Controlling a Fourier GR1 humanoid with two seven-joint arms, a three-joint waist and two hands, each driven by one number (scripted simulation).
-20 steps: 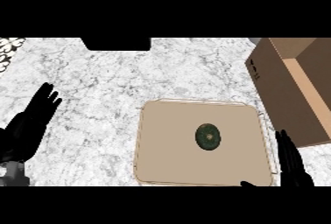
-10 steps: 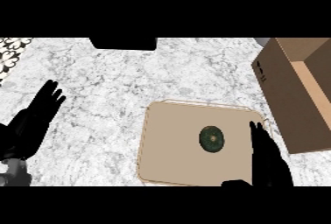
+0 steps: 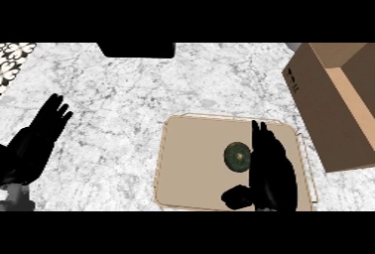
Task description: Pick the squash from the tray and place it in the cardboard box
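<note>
Currently right hand (image 3: 273,168) open, fingers straight, just beside squash (image 3: 234,156) on tray (image 3: 190,149)

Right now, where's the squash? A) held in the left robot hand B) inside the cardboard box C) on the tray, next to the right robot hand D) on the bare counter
C: the squash sits on the tray, just left of the open right robot hand, outside the cardboard box.

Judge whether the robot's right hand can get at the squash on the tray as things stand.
Probably yes: the right hand is open beside the squash over the tray, with nothing between them.
</note>
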